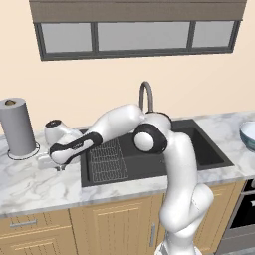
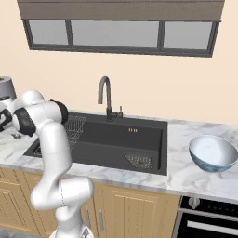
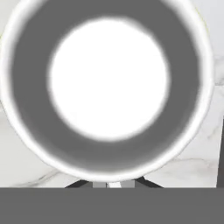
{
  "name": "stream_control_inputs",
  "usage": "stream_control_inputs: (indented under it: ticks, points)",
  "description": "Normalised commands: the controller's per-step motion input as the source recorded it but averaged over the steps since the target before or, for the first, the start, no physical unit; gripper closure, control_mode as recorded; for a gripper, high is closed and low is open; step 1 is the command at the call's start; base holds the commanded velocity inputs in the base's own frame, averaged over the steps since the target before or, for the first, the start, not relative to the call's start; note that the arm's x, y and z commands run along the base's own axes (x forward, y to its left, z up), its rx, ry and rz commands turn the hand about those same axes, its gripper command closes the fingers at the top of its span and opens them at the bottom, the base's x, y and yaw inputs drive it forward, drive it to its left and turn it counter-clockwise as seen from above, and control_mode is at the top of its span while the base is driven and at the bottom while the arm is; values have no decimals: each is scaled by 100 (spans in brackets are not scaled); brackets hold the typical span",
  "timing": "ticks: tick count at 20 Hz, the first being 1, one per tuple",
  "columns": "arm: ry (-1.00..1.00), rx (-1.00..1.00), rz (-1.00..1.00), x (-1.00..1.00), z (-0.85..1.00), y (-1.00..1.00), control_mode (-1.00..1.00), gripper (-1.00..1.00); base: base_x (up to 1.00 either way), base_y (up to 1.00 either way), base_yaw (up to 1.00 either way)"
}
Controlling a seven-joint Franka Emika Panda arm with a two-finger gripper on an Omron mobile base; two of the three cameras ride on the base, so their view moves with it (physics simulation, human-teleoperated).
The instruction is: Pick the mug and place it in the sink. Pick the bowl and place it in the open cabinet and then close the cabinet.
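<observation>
step in hand: the first one, picking the mug; judging by the scene, the grasp has just been made and the lift is not yet done.
pincer: the robot's two-finger pincer (image 1: 59, 167) hangs low over the marble tabletop (image 1: 35, 184), its tips pressed together on the near rim of the mug.
mug: the small, squat, glossy white mug (image 3: 107, 87) sits right under the pincer, mouth up, so close that its rim rings the hand view; it appears to rest on the tabletop.
sink: the large black rectangular sink (image 1: 149, 149) with its wire grid rack lies just beside the pincer, on the side away from the tall grey paper-towel roll (image 1: 17, 127).
bowl: the wide white ceramic bowl with blue patterning (image 2: 213, 153) stands well apart from the pincer, beyond the sink.
next move: a straight lift clear of the tabletop, then a short carry sideways over the sink edge; a rim pinch is thin, so the mug could tilt or slip if swung fast.
</observation>
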Motion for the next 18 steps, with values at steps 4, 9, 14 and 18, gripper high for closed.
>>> stream_control_inputs:
  ticks: [4, 9, 14, 18]
  points:
    - [0, -19, 0, 0, 72, 0, -100, 100, 0, 0, 0]
    - [0, -12, -12, -8, 49, -6, -100, 100, 0, 0, 0]
    - [-3, 1, -22, -25, 17, -29, -100, 100, 0, 0, 0]
    - [-9, 8, -22, -40, 2, -71, -100, 100, 0, 0, 0]
